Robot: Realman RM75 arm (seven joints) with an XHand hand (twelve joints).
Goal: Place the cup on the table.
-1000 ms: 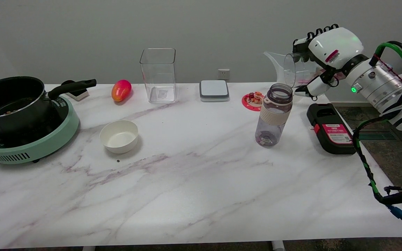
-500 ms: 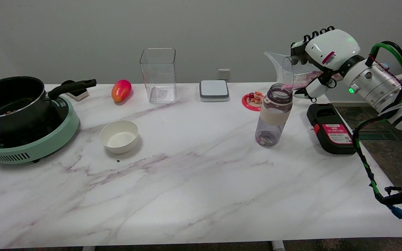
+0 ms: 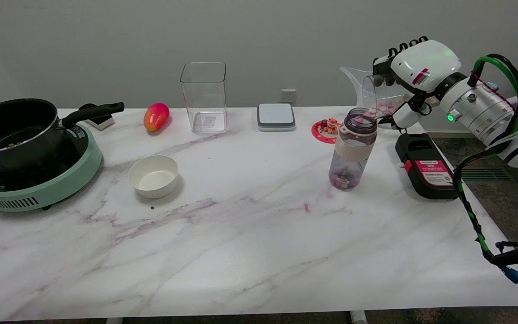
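A clear spouted cup (image 3: pixel 376 92) hangs in the air at the right, tipped on its side with its mouth towards the left. My right hand (image 3: pixel 414 78) grips it from behind. Pink pieces lie inside the cup near its lower rim. Just below that rim stands an open clear bottle (image 3: pixel 352 148) with a beige band, and pink pieces lie at its bottom. One small pink bit (image 3: pixel 305 207) lies on the marble table (image 3: pixel 241 243) in front of the bottle.
A black and red box (image 3: pixel 426 166) lies right of the bottle. A white bowl (image 3: pixel 153 175), a pot on a green cooker (image 3: pixel 29 153), a mango (image 3: pixel 156 116), a tall clear container (image 3: pixel 204 96), a grey-white pad (image 3: pixel 276 117) and a red coaster with figures (image 3: pixel 326 128) stand around.
My hand has lowered the cup a little and kept it tipped over the bottle's mouth. Pink pieces have dropped into the bottle, and one has landed on the table.
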